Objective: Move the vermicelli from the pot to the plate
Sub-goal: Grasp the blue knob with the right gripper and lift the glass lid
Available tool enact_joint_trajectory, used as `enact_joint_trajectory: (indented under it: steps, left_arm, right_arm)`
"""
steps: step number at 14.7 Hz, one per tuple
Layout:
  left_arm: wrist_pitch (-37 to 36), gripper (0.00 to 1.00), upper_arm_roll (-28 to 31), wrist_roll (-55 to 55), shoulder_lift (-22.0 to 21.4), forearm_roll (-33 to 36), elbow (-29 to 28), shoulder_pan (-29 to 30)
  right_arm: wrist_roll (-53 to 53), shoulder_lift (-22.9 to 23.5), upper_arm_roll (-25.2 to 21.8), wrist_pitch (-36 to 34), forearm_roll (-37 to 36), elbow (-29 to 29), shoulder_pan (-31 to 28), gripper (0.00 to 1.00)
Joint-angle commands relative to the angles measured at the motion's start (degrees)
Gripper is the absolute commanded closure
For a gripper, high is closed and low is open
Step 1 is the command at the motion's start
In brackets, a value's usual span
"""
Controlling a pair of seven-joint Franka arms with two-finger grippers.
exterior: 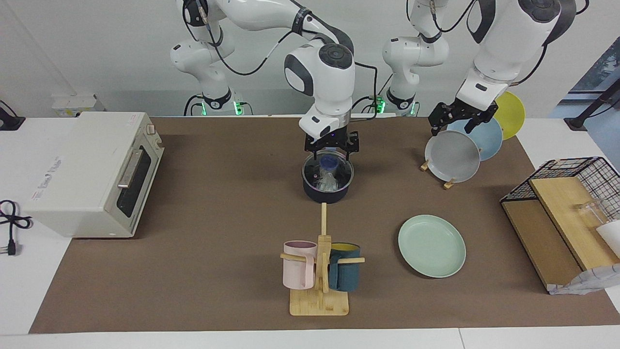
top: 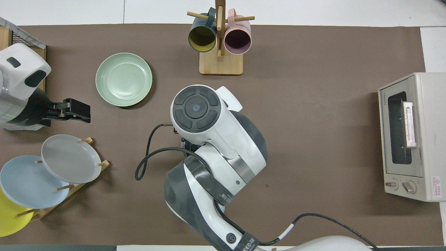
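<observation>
risk: right end effector [exterior: 332, 147], fingers spread and empty over the lidded pot [exterior: 327, 182], could miss the lid knob [exterior: 329, 163], leaving vermicelli [exterior: 327, 181] covered.

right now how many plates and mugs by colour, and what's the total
green plate: 1
grey plate: 1
blue plate: 1
yellow plate: 1
pink mug: 1
teal mug: 1
total: 6, that is 4 plates and 2 mugs

The table [exterior: 218, 218] carries pot [exterior: 327, 193], plate [exterior: 431, 245], toaster oven [exterior: 92, 172], mug stand [exterior: 319, 303].
</observation>
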Motion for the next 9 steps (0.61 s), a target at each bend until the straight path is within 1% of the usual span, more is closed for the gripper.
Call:
enact_joint_trajectory:
  steps: [1,4,9]
  left_arm:
    - [-0.56,0.0,-0.39,0.0,-0.93,0.65,-0.38,0.67]
    - [-0.74,0.0,-0.48,0.0,-0.93,0.65,-0.38,0.58]
    - [-0.65,0.0,-0.39,0.0,-0.93,0.65,-0.38,0.67]
  right_arm:
    - [1.16,0.45,0.04,2.28,-1.81,-2.72,1.15,0.0]
    - [1.07,-1.14,0.04,5.8,-2.34,-8.0,1.07,0.0]
    - [0.81,-1.49,0.04,6.25,-2.34,-8.8,0.89,0.01]
